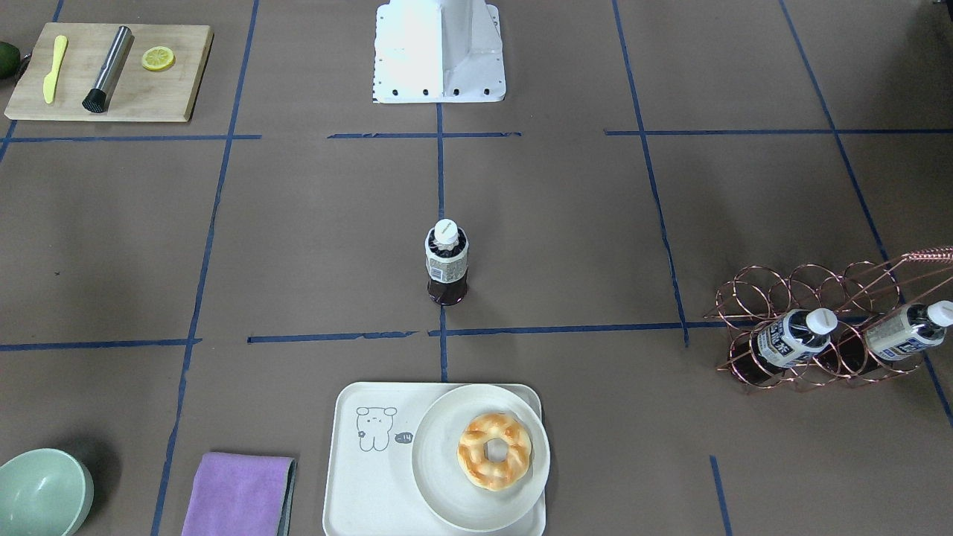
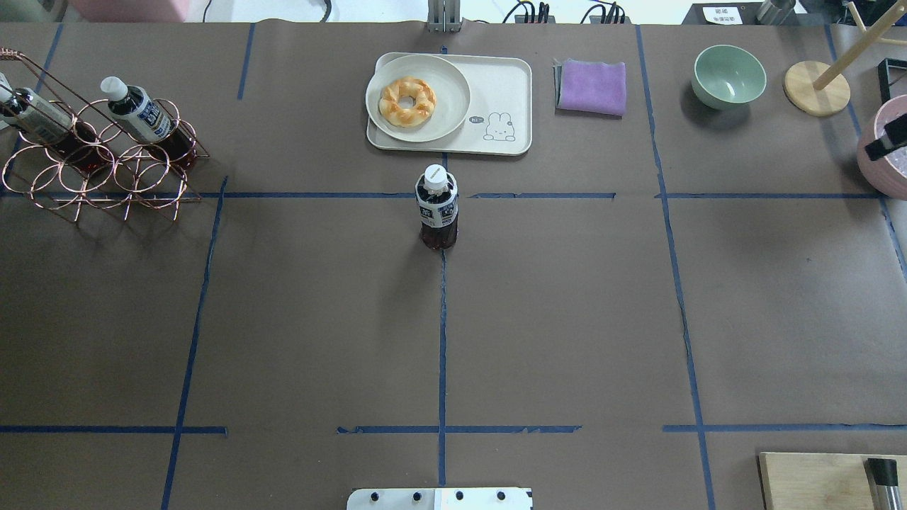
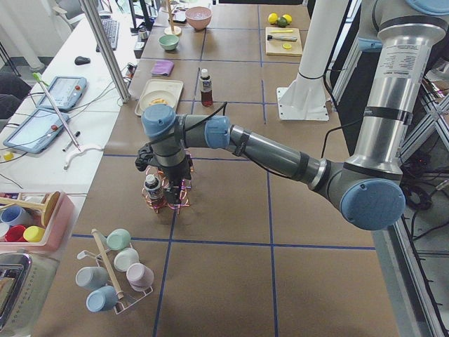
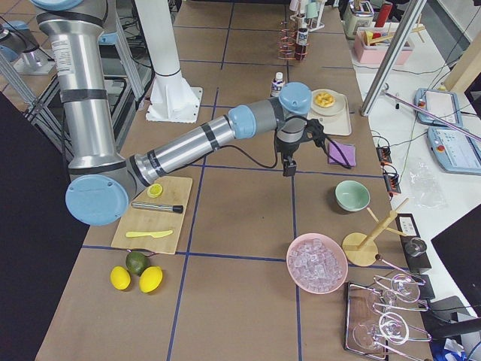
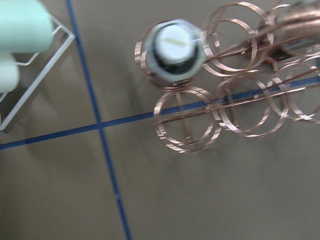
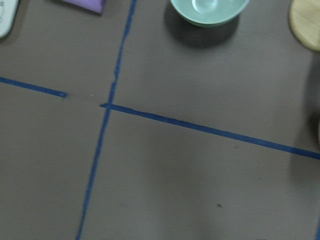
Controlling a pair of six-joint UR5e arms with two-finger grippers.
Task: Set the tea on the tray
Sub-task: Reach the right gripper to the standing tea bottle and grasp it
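Observation:
One tea bottle (image 1: 447, 264) stands upright alone at the table's middle, a short way from the tray; it also shows in the overhead view (image 2: 437, 212). The off-white tray (image 1: 370, 480) with the bear drawing holds a round plate on one half. Two like bottles (image 1: 794, 339) (image 1: 904, 333) stand upright in a copper wire rack (image 1: 811, 286). My left gripper (image 3: 168, 181) hovers over that rack; its wrist view looks down on a white bottle cap (image 5: 176, 47). My right gripper (image 4: 288, 168) hangs over bare table near the purple cloth. I cannot tell whether either is open or shut.
The round plate (image 1: 439, 487) carries a doughnut (image 1: 494, 451). A purple cloth (image 1: 238, 495) and a green bowl (image 1: 41, 491) lie beside the tray. A wooden cutting board (image 1: 112, 104) with a knife, a muddler and a lemon slice sits at one corner. The robot's base (image 1: 439, 52) stands mid-edge.

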